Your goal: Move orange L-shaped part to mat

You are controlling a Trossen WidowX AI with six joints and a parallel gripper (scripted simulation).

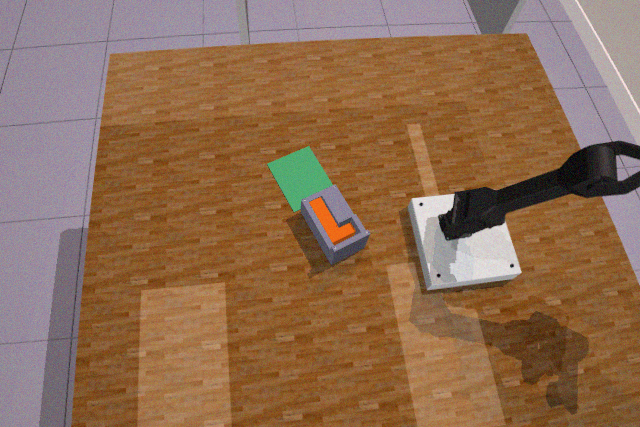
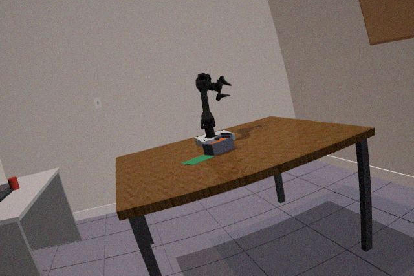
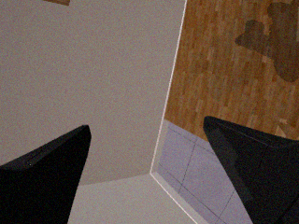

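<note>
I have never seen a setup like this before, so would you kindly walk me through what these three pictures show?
The black machine is a single robot arm bolted to a white base plate on a wooden table. At its tip is the end effector, two fingers that pinch things; they stand wide open and hold nothing.

One picture looks down on the table from above, one looks at the whole room from the side, and one comes from a camera on the arm's wrist, where the two dark fingers frame a view of wall, floor and table edge.

On the table sit a grey tray with an orange L-shaped part lying flat in its pocket, and a green mat touching the tray.
</note>
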